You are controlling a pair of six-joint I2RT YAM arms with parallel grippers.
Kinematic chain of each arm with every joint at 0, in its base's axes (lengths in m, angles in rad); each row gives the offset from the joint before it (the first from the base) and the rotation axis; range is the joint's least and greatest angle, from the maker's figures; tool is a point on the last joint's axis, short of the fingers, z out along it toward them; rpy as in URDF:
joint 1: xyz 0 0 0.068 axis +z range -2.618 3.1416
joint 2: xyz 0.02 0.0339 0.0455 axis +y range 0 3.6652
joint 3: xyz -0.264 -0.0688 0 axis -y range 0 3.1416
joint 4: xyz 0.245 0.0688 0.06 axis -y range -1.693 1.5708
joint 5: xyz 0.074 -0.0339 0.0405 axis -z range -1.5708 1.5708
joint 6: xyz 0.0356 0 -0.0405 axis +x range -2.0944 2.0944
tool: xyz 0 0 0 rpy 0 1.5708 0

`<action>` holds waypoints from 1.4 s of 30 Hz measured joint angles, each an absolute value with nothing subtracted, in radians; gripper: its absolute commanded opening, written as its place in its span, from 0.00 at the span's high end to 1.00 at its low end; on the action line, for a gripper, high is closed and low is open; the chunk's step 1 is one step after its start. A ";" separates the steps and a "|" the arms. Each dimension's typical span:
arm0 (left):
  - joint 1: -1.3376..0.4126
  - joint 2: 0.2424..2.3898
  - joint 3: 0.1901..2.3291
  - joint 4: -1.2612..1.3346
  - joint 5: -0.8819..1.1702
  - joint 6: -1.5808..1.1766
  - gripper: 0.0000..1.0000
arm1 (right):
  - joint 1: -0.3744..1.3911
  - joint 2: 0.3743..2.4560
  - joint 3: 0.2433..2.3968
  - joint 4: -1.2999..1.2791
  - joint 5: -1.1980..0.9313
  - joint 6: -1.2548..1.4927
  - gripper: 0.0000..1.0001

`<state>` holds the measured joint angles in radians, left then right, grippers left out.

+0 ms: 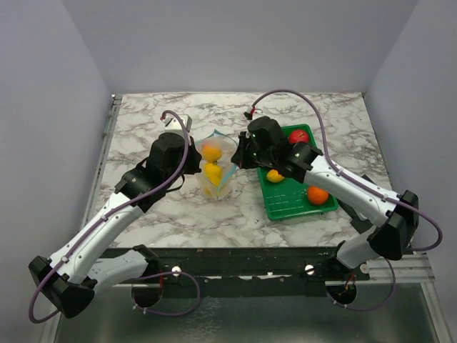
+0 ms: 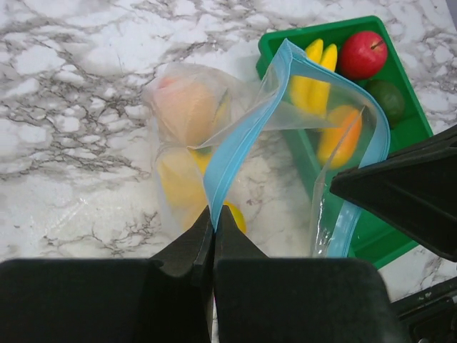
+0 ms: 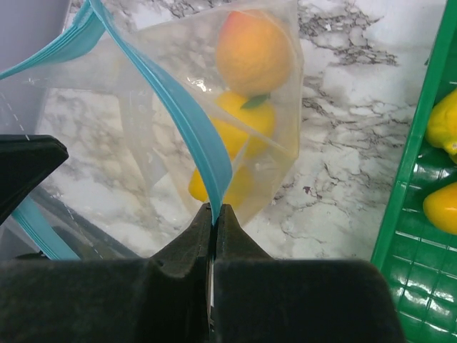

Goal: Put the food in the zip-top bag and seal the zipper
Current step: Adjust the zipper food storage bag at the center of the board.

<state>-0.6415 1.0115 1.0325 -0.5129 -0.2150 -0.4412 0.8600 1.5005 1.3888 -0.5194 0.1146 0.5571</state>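
Note:
The clear zip-top bag (image 1: 216,166) hangs between both grippers above the marble table, mouth open. It holds an orange fruit (image 3: 253,51) and yellow lemons (image 3: 239,128). My left gripper (image 2: 213,214) is shut on the light blue zipper strip (image 2: 239,146) on one side of the mouth. My right gripper (image 3: 216,211) is shut on the zipper strip (image 3: 189,125) on the other side. In the green tray (image 1: 285,204) lie a red apple (image 1: 298,136), a yellow lemon (image 1: 274,176) and an orange fruit (image 1: 318,194). A banana bunch (image 2: 314,75) and a dark green fruit (image 2: 385,96) show in the left wrist view.
The green ribbed tray (image 2: 371,236) sits right of the bag, close under my right arm. Marble table (image 1: 157,207) stretches to the left and front. Grey walls stand on three sides.

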 measured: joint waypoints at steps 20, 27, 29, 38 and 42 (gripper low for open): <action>-0.641 1.060 1.053 -0.564 -0.302 -0.324 1.00 | 0.836 1.646 1.317 -0.410 -0.030 0.609 0.99; -0.641 1.070 0.974 -0.546 -0.306 -0.308 1.00 | 0.831 1.673 1.271 -0.405 -0.051 0.628 0.99; -0.641 1.071 0.973 -0.536 -0.305 -0.306 1.00 | 0.831 1.673 1.270 -0.405 -0.051 0.628 0.98; -0.641 1.071 0.940 -0.464 -0.278 -0.293 1.00 | 0.831 1.656 1.270 -0.418 -0.036 0.626 0.68; -0.641 1.069 0.914 -0.424 -0.262 -0.282 1.00 | 0.831 1.624 1.271 -0.439 -0.017 0.626 0.54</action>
<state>-0.6415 1.0687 0.9142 -0.4236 -0.2615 -0.2817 0.8310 1.6238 1.2709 -0.4389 -0.0166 0.6258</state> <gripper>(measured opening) 0.003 0.372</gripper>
